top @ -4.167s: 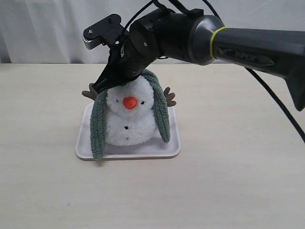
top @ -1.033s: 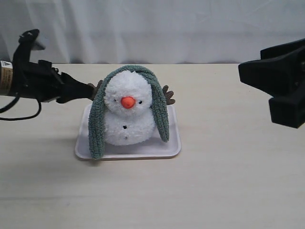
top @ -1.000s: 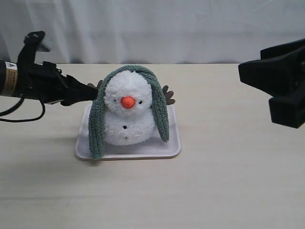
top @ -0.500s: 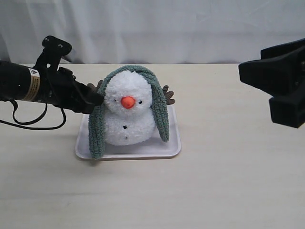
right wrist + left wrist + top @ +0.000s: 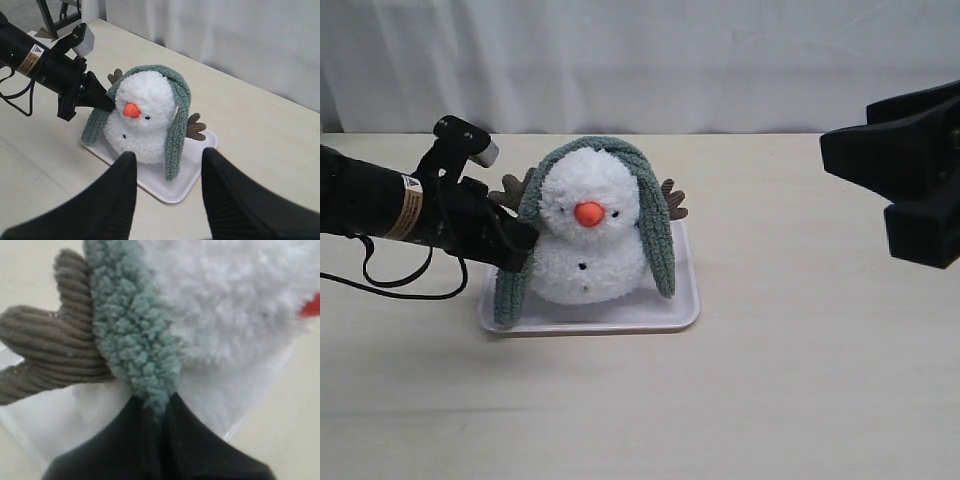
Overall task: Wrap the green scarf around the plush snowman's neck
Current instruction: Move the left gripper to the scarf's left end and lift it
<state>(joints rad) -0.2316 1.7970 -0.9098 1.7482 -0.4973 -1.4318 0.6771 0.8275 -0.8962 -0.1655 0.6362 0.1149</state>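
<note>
While tabletop [image 5: 800,380] carries white tray [image 5: 670,315] left of centre, plush snowman [image 5: 585,260] sits upright on tray. Green scarf [image 5: 658,240] draped over head, not neck, ends hanging down both sides. Left gripper [image 5: 525,238] nearer, pinched tight on its-side strand at neck height. Right gripper [image 5: 167,165] half spread, empty, well apart toward right edge.

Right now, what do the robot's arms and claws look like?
The left arm is a round black tube with a yellowish label, a loose black cable looping below it and a small grey block on top. The left gripper tapers to slim black fingers. The right gripper has two broad black fingers with smooth, plain faces.
</note>
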